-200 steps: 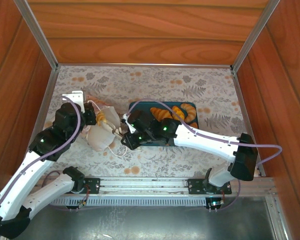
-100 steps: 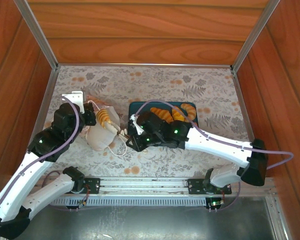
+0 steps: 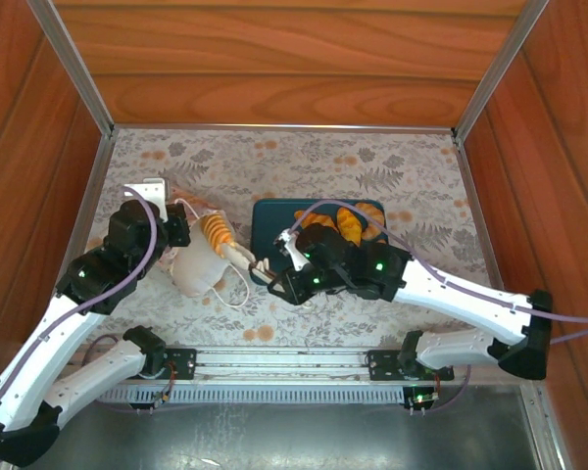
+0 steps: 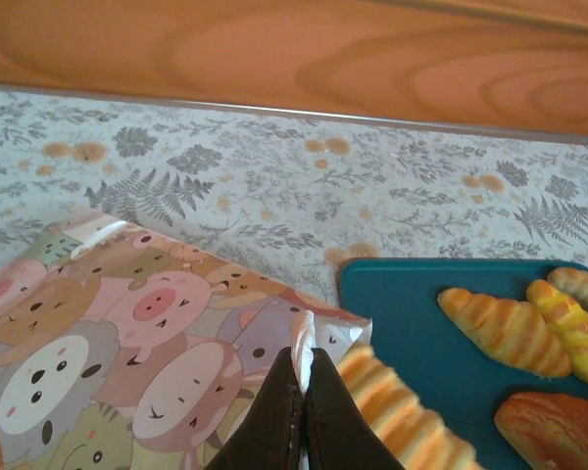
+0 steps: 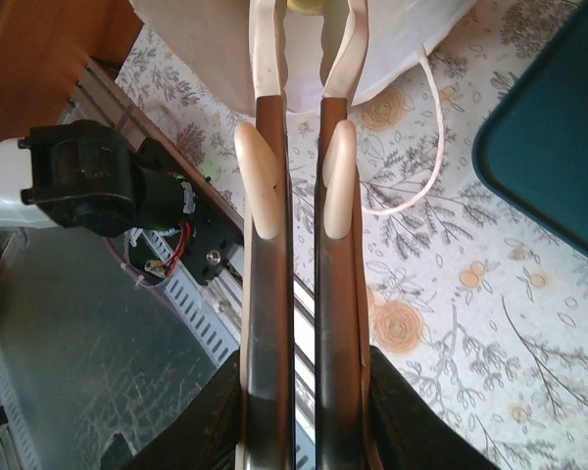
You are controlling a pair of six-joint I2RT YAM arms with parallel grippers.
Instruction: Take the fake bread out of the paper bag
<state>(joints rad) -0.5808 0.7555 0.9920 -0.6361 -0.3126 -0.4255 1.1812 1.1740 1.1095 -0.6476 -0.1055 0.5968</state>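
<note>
We see the left gripper (image 4: 300,397) with its two dark fingers pressed together on the upper edge of the paper bag (image 4: 147,343), a strip of white paper pinched between them. The bag's printed side, covered in cartoon pigs and bears, faces the left wrist camera. From above, the bag sits on the left part of the flowered table (image 3: 372,166), left of the teal tray (image 3: 270,211).

A ridged roll (image 3: 217,233) pokes out of the bag's mouth, just beside the pinched edge and between the bag and the tray. It does not touch the tray.

More bread lies on the tray. In the left wrist view we make out a croissant (image 4: 505,330), a yellow striped piece (image 4: 570,331) close against it, and a darker reddish-brown piece (image 4: 554,428) nearer the camera.

The right gripper (image 3: 268,271) is well above the table between the bag and the tray's near left corner, pointing at the bag. Its fingers (image 5: 265,206) run side by side with a narrow gap; the ridged roll is clamped between their tips. Their cream tips reach the bag's white side, but we cannot tell if they touch it. A white cord handle (image 5: 426,157) loops on the table between the fingers and the tray's corner.
</note>
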